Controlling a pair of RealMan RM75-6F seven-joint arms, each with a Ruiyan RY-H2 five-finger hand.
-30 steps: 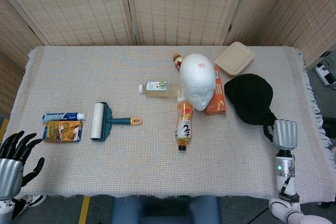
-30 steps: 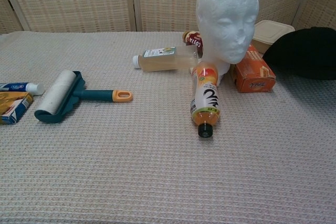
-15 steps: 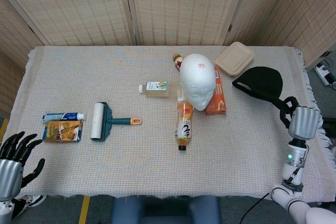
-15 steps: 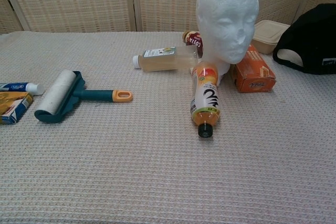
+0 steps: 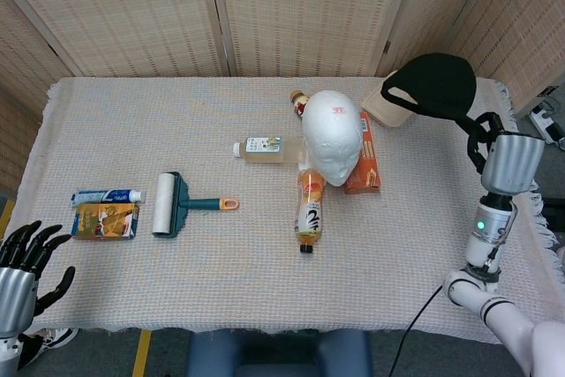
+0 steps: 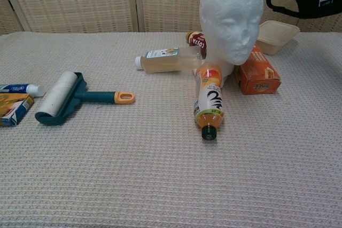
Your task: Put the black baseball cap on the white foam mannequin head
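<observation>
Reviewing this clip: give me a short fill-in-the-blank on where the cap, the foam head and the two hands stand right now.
1. The black baseball cap is held in the air by the robot's ____ hand.
2. The white foam mannequin head wears ____ on top.
3. The left hand holds nothing and sits near the table's ____ corner in the head view.
4. The lint roller has an ____ loop at its handle end.

Missing words: right; nothing; bottom-left; orange
</observation>
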